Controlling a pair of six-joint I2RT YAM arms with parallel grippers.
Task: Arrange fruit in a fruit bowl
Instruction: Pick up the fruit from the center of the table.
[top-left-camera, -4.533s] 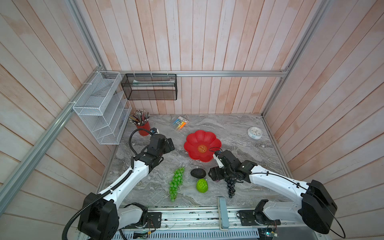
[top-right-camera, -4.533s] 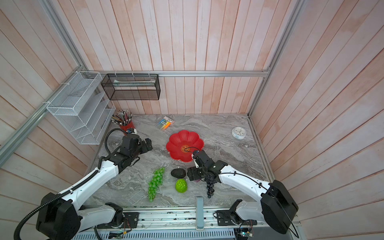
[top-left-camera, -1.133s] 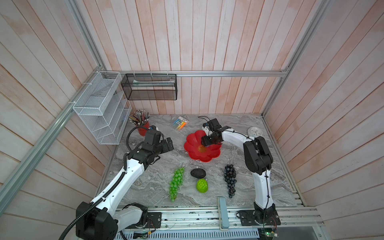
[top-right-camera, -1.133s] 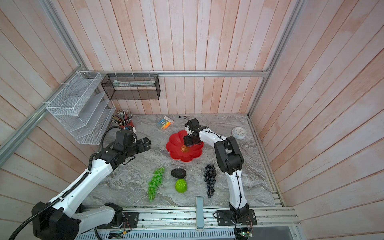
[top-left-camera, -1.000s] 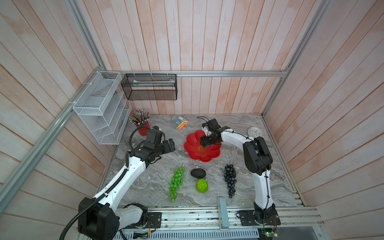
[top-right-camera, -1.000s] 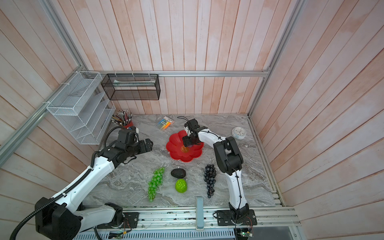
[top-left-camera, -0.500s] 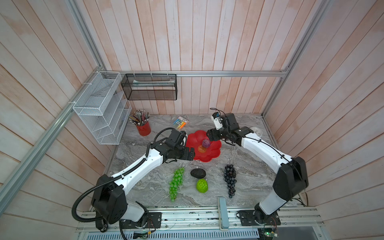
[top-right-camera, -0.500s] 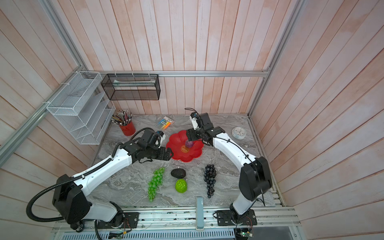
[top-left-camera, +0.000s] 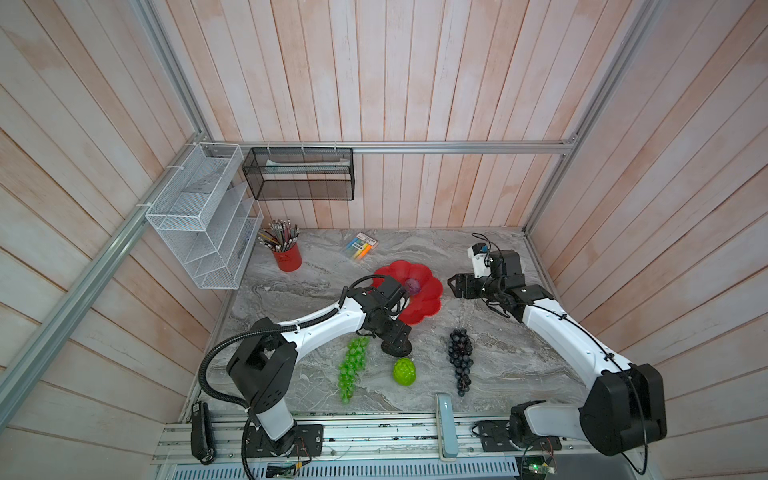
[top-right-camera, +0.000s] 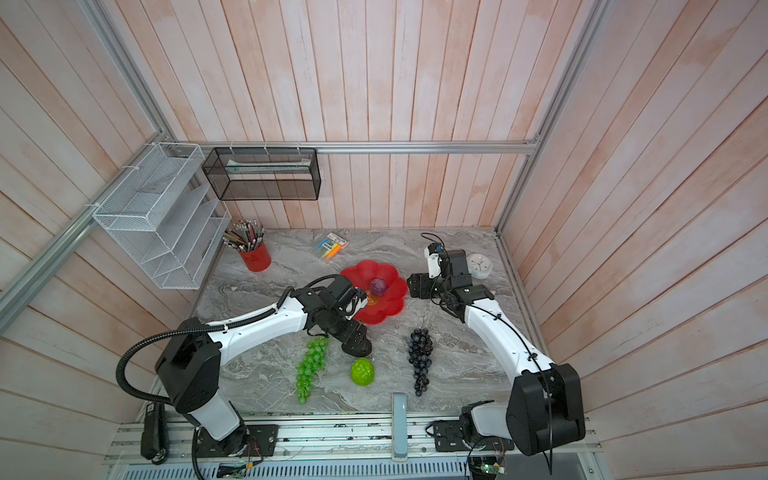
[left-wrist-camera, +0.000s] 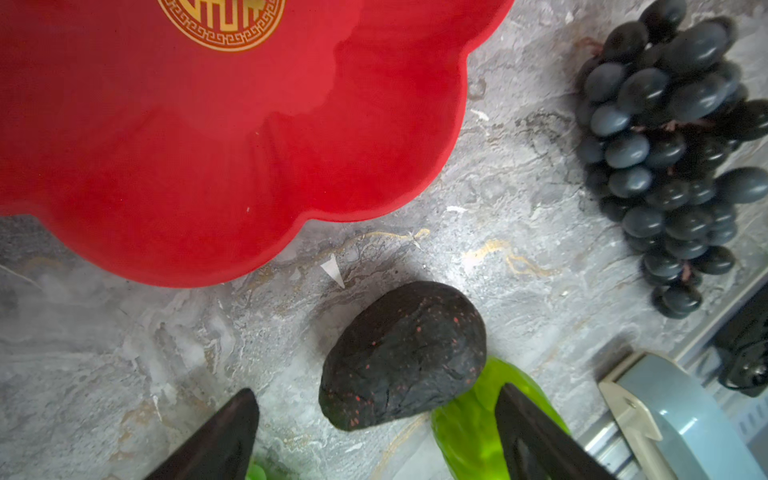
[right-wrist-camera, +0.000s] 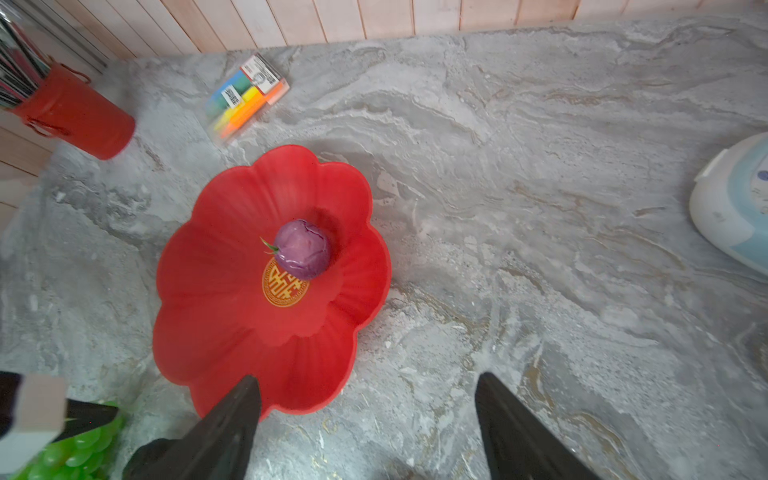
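Note:
The red scalloped fruit bowl (top-left-camera: 428, 309) (right-wrist-camera: 232, 332) holds the small purple fruit (top-left-camera: 412, 285) (right-wrist-camera: 302, 249) beside its gold emblem. On the marble in front of it lie the green grape bunch (top-left-camera: 352, 368), the bumpy lime-green fruit (top-left-camera: 404, 371) and the dark grape bunch (top-left-camera: 460, 359). My left gripper (top-left-camera: 397, 345) (left-wrist-camera: 374, 395) hangs open just above the black avocado (left-wrist-camera: 403, 353), one finger on each side and neither touching it. My right gripper (top-left-camera: 455, 286) (right-wrist-camera: 366, 380) is open and empty, over bare marble to the right of the bowl.
A red pencil cup (top-left-camera: 286, 255) and a marker pack (top-left-camera: 360, 248) stand at the back left. A white round clock (top-right-camera: 478, 264) sits at the back right behind my right wrist. Wire racks (top-left-camera: 199, 216) hang on the left wall. A grey-blue block (top-left-camera: 444, 419) sits at the front rail.
My right gripper has left the purple fruit in the bowl and drawn back to the right. My left arm has swung from near the pencil cup across to above the avocado.

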